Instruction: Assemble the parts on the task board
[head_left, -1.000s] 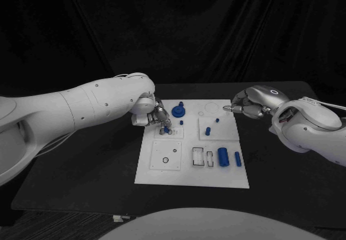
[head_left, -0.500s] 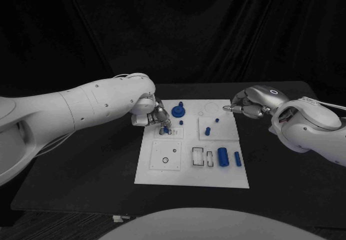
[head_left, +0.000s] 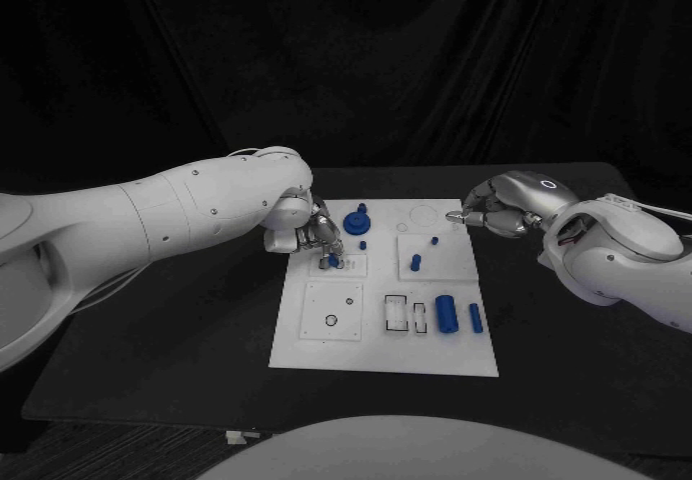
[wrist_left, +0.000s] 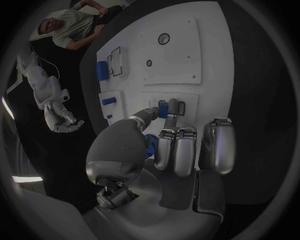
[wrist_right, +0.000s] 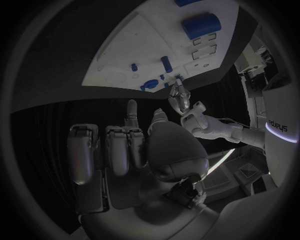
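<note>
We have a small blue part pinched between thumb and a finger of our left hand, held upright at the small square inset in the board's left column, so we judge the step in hand to be seating this part there. Our next move calls for a straight push down with the part kept square to its hole, then letting go. Our right hand hangs beside the board's far right corner, fingers curled in on nothing, well apart from the other blue pieces.
</note>
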